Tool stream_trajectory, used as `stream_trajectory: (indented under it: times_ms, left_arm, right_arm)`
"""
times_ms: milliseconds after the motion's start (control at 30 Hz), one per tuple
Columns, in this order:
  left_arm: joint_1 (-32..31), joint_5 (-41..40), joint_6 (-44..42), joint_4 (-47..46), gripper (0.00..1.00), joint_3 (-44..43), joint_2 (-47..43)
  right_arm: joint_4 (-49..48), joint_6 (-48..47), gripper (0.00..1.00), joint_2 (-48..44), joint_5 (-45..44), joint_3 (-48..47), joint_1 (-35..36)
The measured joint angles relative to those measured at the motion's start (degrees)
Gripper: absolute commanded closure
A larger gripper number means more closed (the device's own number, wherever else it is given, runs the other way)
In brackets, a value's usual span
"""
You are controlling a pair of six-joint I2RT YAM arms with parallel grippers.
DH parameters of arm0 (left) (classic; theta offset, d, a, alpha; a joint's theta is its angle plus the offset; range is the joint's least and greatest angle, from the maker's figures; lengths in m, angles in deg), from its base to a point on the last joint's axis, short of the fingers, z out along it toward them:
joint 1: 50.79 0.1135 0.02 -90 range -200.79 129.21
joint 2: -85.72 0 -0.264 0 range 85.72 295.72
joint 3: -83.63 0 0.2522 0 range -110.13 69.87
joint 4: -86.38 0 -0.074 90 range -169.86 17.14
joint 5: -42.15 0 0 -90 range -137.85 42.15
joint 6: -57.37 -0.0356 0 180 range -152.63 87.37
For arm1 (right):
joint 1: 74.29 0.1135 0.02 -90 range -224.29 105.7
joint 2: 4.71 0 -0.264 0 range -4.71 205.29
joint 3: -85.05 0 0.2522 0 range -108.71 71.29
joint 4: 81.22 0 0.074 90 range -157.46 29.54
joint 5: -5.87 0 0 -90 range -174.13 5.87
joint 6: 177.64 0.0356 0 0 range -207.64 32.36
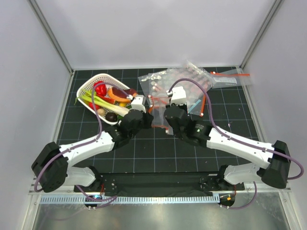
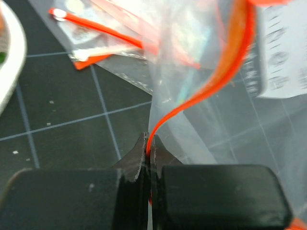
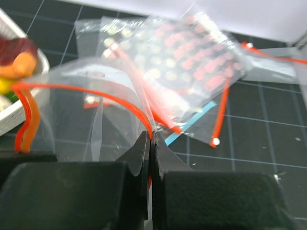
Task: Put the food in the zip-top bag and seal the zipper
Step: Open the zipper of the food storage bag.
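The clear zip-top bag (image 1: 159,116) hangs between my two grippers at the middle of the mat. My left gripper (image 2: 149,143) is shut on its orange-red zipper (image 2: 229,62), which curves up and away to the right. The right gripper (image 3: 150,140) is shut on the same zipper (image 3: 98,94) at the other side of the mouth, and the bag's (image 3: 79,124) mouth bows open to the left. In the top view the left gripper (image 1: 147,107) and right gripper (image 1: 166,106) sit close together. The food, a green stalk (image 1: 98,101) and a red fruit (image 1: 100,87) among it, lies in the white basket (image 1: 85,87).
More clear bags with orange strips (image 1: 192,79) lie piled behind the held bag, and one more (image 1: 230,78) lies at the back right. The basket's rim (image 2: 12,52) is just left of the left gripper. White walls close in the mat on three sides.
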Motion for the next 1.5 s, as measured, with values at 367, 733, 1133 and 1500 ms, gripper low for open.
stream_trajectory:
  times_ms: [367, 733, 1133, 1500]
  left_arm:
    - [0.0, 7.34, 0.09, -0.83, 1.0, -3.23, 4.9]
    - [0.44, 6.56, 0.66, 0.96, 0.99, -5.57, 10.27]
    - [11.87, 15.8, 7.93, 1.84, 0.99, -5.57, 15.47]
    - [11.3, 15.63, 5.46, 2.21, 0.41, -5.2, 10.1]
  right_arm:
    - [-0.83, -4.66, 0.91, -1.81, -9.66, -0.07, 1.86]
    - [0.59, -2.23, 0.99, 7.32, -6.69, -1.68, 1.86]
    - [1.53, 0.52, 0.95, 7.34, -8.37, -1.68, -1.46]
    - [2.01, 1.97, 0.92, 8.13, -6.01, -1.68, -2.89]
